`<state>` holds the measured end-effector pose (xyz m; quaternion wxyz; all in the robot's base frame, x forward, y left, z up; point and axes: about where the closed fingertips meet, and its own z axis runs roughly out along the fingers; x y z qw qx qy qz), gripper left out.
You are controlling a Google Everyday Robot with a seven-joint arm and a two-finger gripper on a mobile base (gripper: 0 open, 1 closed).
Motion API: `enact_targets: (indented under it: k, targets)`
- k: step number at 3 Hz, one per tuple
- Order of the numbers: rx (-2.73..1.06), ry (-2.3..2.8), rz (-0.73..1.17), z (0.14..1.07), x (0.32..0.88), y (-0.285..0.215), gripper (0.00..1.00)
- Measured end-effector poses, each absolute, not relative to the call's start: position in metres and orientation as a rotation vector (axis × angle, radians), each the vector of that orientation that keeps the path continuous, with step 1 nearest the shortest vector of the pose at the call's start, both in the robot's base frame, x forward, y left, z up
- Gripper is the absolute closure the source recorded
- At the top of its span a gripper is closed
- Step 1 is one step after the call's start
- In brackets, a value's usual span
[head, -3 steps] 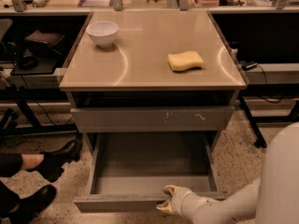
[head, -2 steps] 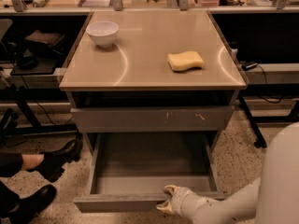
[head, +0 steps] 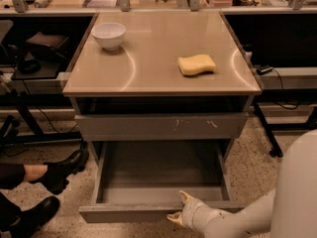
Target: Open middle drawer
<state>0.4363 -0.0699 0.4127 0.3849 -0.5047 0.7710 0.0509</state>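
Starting at the left, someone's black shoes [head: 58, 168] sit close to the cabinet's corner, so any pull should go straight out and not swing that way. The white bowl [head: 109, 35] on the worktop [head: 158, 53] isn't in the way. Below the scratched top front [head: 148, 127], the middle drawer [head: 124, 213] is slid well out with its grey tray showing, so I'd call this step nearly done. The end effector [head: 178, 207] sits on the front lip right of centre. One finger is inside the tray and one on the outer face, straddling the panel. An off-centre grip can rack a drawer, so I'd pull slow and level. The yellow sponge [head: 196, 64] sits up top, untouched.
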Motion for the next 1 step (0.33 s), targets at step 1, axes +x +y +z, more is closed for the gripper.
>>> enact_targets:
  k: [1]
  targets:
    - [-1.286,1.964,0.130,0.4127,0.4363,-0.0699,0.00]
